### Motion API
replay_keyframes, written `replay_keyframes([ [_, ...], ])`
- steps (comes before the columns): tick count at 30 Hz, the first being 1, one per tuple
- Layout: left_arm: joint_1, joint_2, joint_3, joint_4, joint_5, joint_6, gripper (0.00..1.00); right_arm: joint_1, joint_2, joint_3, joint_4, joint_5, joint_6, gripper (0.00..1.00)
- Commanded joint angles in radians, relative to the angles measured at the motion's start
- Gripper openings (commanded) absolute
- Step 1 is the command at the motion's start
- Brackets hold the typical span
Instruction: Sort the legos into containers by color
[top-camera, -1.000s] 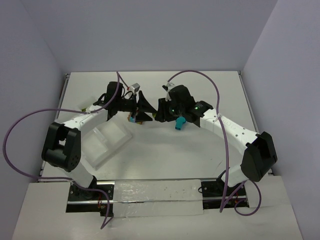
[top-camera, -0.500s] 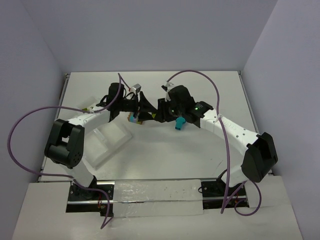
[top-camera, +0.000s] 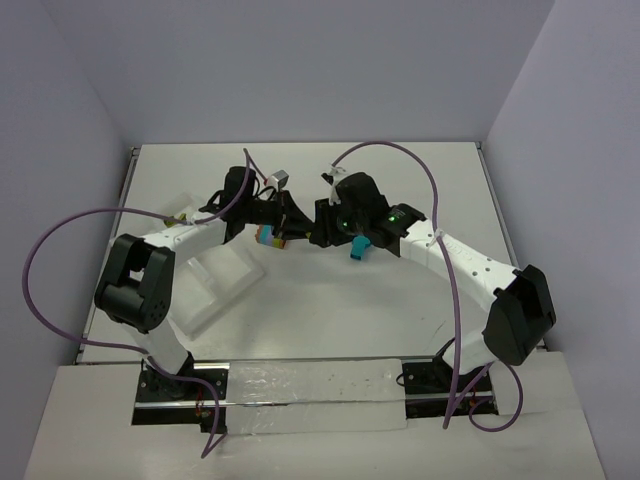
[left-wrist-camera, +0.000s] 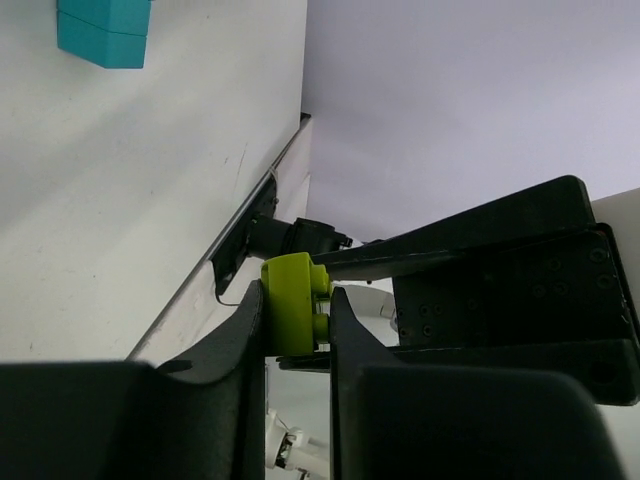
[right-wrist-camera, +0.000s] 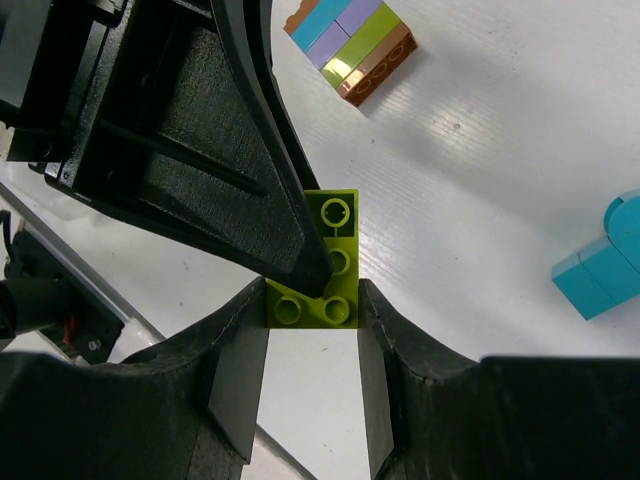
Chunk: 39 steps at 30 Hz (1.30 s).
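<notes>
A lime green lego is held above the table between both grippers. My left gripper is shut on it across its studs. My right gripper is shut on its near end, and one left finger lies over part of it. In the top view the two grippers meet at mid table, left and right. A multicoloured stack of orange, teal, purple and lime lies on the table just left of where they meet. A teal lego lies to the right, and shows in the left wrist view. The clear tray is at the left.
A translucent plastic strip lies along the near edge between the arm bases. Purple cables loop beside both arms. The table's far edge meets the back wall.
</notes>
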<state>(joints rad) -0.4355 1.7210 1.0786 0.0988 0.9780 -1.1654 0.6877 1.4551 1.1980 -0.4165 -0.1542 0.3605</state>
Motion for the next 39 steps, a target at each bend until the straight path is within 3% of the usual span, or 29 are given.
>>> replay_keyframes([
  [1,0.0,-0.019,0.066,-0.057,-0.024,0.072,0.0,0.005,-0.029,0.015,0.036,0.036,0.016,0.46],
  [2,0.005,-0.021,0.086,-0.121,-0.042,0.11,0.0,0.004,-0.029,0.02,0.027,0.05,0.017,0.64],
  [3,0.011,-0.022,0.108,-0.22,-0.065,0.169,0.0,0.004,-0.031,0.026,0.018,0.07,0.018,0.76],
  [4,0.019,-0.023,0.131,-0.253,-0.094,0.189,0.0,0.004,-0.035,0.03,0.009,0.091,0.02,0.83],
  [7,0.068,-0.023,0.235,-0.478,-0.229,0.357,0.0,0.005,-0.072,0.027,-0.015,0.154,0.031,0.94],
  [14,0.283,-0.043,0.474,-0.873,-0.587,0.559,0.0,0.001,-0.159,-0.003,-0.025,0.3,0.011,0.97],
  [21,0.426,-0.09,0.479,-0.913,-1.14,0.524,0.0,-0.005,-0.144,-0.027,-0.018,0.295,0.018,0.97],
  [24,0.492,-0.089,0.423,-0.837,-1.191,0.5,0.0,-0.007,-0.134,-0.026,-0.013,0.288,0.018,0.97],
  [32,0.506,-0.013,0.423,-0.791,-1.281,0.479,0.02,-0.012,-0.126,-0.008,-0.034,0.281,0.005,0.98],
  [35,0.508,0.034,0.447,-0.802,-1.28,0.472,0.26,-0.016,-0.122,-0.009,-0.038,0.28,0.003,0.98],
  [37,0.508,0.037,0.43,-0.78,-1.256,0.476,0.59,-0.017,-0.121,-0.01,-0.042,0.285,0.002,0.98],
  [39,0.506,0.038,0.422,-0.767,-1.238,0.484,0.69,-0.023,-0.119,-0.012,-0.041,0.288,0.005,0.98],
])
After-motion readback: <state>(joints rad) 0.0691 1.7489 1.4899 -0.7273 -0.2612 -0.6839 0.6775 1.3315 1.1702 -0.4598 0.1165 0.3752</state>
